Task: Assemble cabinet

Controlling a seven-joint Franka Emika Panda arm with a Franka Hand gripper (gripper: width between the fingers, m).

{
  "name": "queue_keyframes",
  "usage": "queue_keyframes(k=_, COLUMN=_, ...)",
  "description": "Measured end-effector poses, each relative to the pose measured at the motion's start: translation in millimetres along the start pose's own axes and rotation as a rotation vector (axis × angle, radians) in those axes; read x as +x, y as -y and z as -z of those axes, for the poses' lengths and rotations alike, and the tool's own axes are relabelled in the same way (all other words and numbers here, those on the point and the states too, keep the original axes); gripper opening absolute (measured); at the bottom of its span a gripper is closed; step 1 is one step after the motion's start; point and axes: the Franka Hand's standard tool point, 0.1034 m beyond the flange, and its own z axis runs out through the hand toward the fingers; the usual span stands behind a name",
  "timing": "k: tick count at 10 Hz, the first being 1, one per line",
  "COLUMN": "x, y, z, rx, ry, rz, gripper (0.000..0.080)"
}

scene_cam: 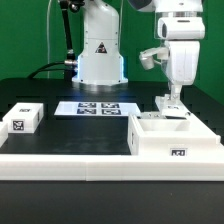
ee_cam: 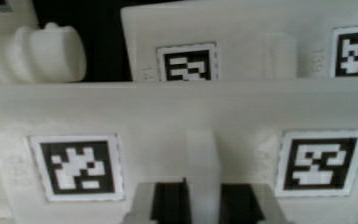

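Two fingers of your claw (scene_cam: 172, 102) stand almost together, pinching a thin upright white rib on a separate tagged white panel. The cabinet sits on the surface (scene_cam: 45, 92) at the exterior view's right, on the near side. You have a small tagged white block (scene_cam: 22, 120) well apart at the exterior view's left, with the marker board (scene_cam: 97, 108) lying between them, farther back.
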Motion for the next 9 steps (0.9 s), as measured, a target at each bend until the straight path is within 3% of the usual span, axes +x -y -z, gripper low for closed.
queue_keyframes(k=9, x=-1.8, y=-4.1, z=-0.9, rx=0.0, ry=0.0, rz=-0.006, gripper=0.007)
